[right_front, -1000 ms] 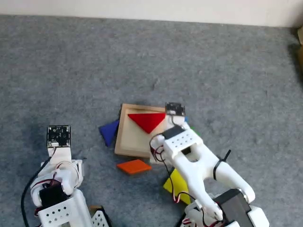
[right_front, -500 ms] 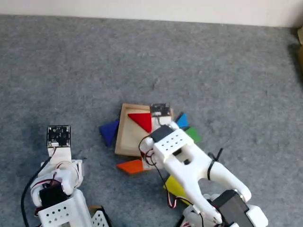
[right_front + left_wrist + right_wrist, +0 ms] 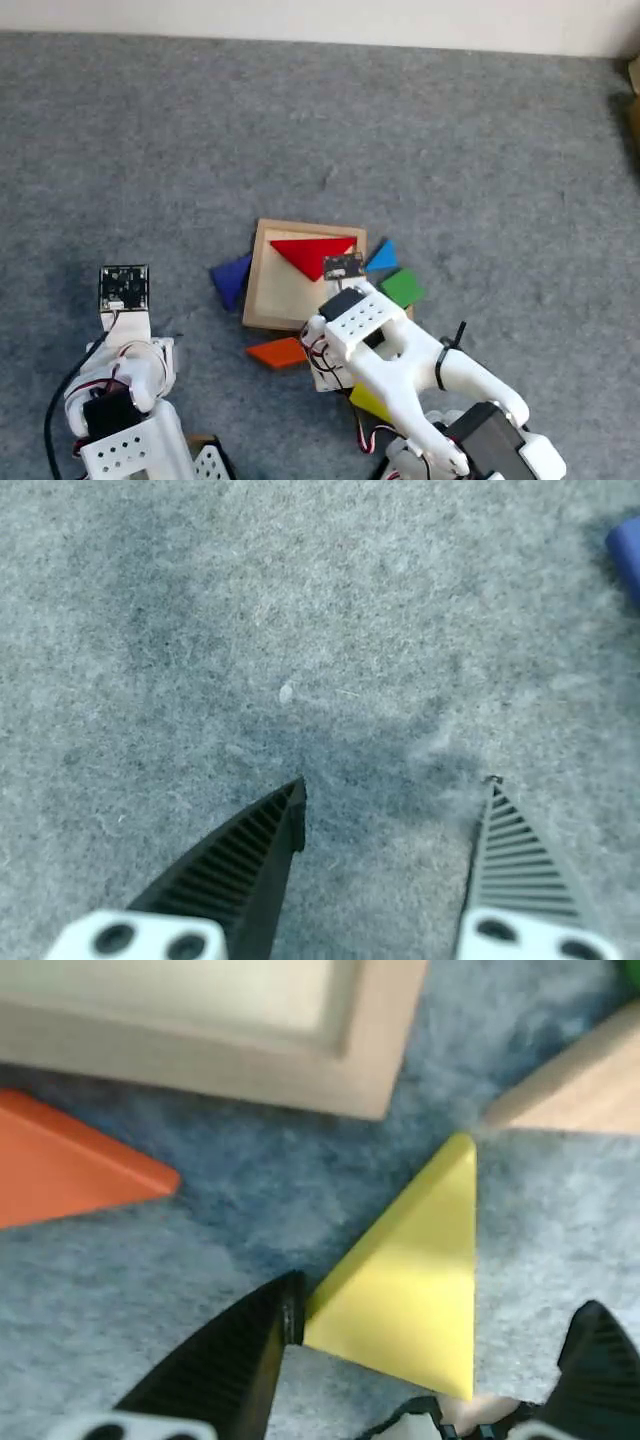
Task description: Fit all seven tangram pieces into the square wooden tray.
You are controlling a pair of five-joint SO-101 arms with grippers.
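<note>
One flat yellow triangle [image 3: 412,1290] within the spread right hand [image 3: 440,1312], left hand [image 3: 395,785] spread too.

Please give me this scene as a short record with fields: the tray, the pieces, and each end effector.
tray: square wooden tray on grey carpet
inside tray: red triangle
outside tray: dark blue piece, orange piece, light blue piece, green piece, yellow triangle, plain wooden piece
left end effector: open, over the carpet
right end effector: open, yellow triangle between its fingers
</note>
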